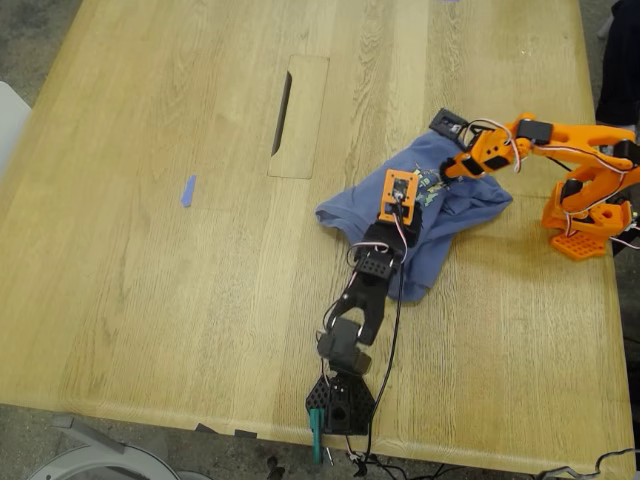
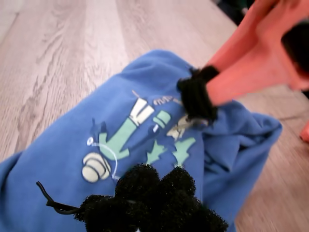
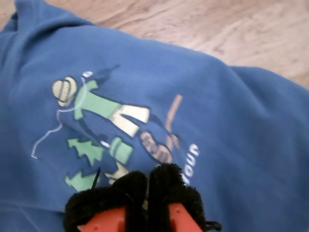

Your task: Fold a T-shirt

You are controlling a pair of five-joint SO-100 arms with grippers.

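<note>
Where it is: the T-shirt [image 1: 465, 208] lies crumpled in a loose heap on the table [image 1: 150, 250], toward the exterior view's right, between the two arms and nowhere near flat.
Print: the green-and-yellow figure [image 3: 111, 125] faces up, so you're looking at the front of the shirt.
My first gripper [image 2: 145, 193]: its black foam pads sit low over the cloth just beside the print. You can't tell from here whether they're apart or closed.
My second gripper [image 3: 147, 186]: pads pressed together, tips down at the edge of the print. No fold of cloth shows between them, so treat it as closed and empty.
Handling: soft, light and limp, I'd judge. It will drape and bunch and won't hold a shape, and it will drag across the wood when pulled.
Where to grab: go for an outer edge, a hem or a shoulder seam, pinching a single layer. A pinch at the print would only lift the middle.
Watch for: both tips are close together, so spread them before you pull.
</note>
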